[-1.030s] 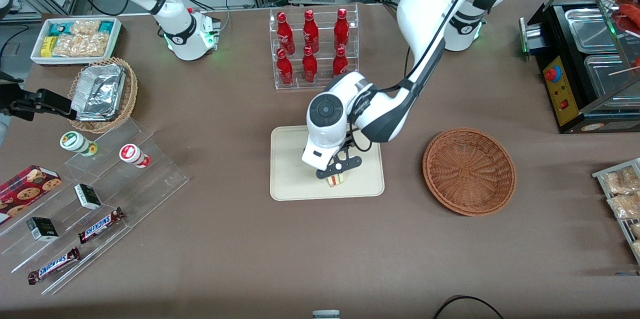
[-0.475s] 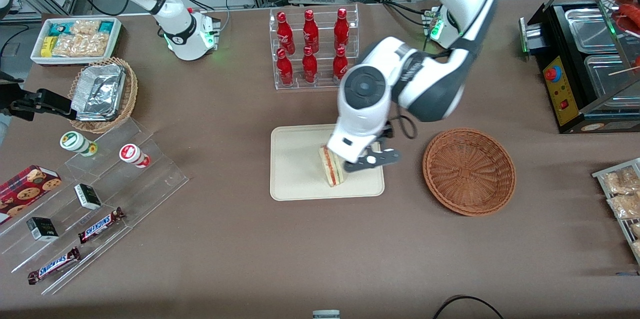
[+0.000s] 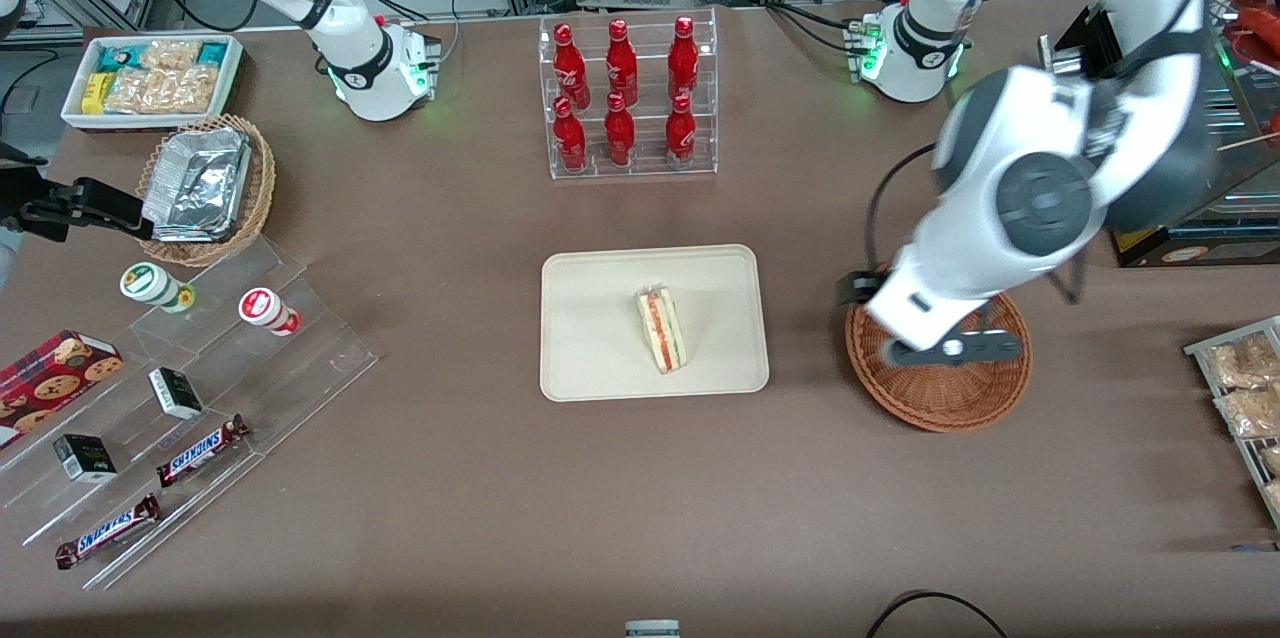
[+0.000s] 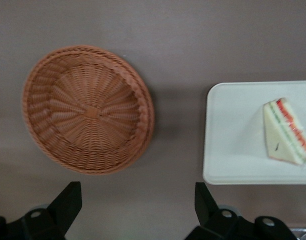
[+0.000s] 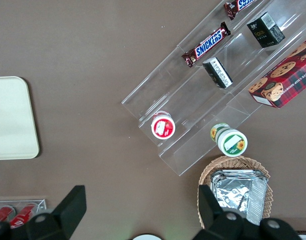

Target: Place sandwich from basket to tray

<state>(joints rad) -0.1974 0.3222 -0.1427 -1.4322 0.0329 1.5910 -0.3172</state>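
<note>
Gripper (image 3: 950,350) hangs above the wicker basket (image 3: 938,388), over the part of it farthest from the front camera. Wrist view shows both fingers (image 4: 68,200) spread wide, nothing between them, only bare brown bench (image 3: 640,498) under the gap.

Basket is directly under the gripper, round, reddish-brown weave, nothing in it as far as both views show (image 4: 88,109). Wrist housing covers part of its rim in the front view.

Tray (image 3: 600,358) is well apart from the gripper, toward the parked arm's end of the bench, clear bench between tray and basket. Cream, rectangular, rounded corners, flat on the bench.

Sandwich (image 3: 661,329) is on the tray, roughly mid-tray, slightly toward the basket side. White triangular wedge, red/orange/green filling edge showing. In the wrist view (image 4: 286,131) it lies flat on the tray surface (image 4: 232,130), not touching the rim. Gripper has no contact with it.

Farther out from the gripper: clear acrylic rack of red bottles (image 3: 625,98), farther from the front camera than the tray. Foil container in a tan basket (image 3: 200,183) and Snickers bars (image 3: 200,450) sit at the parked arm's end.
</note>
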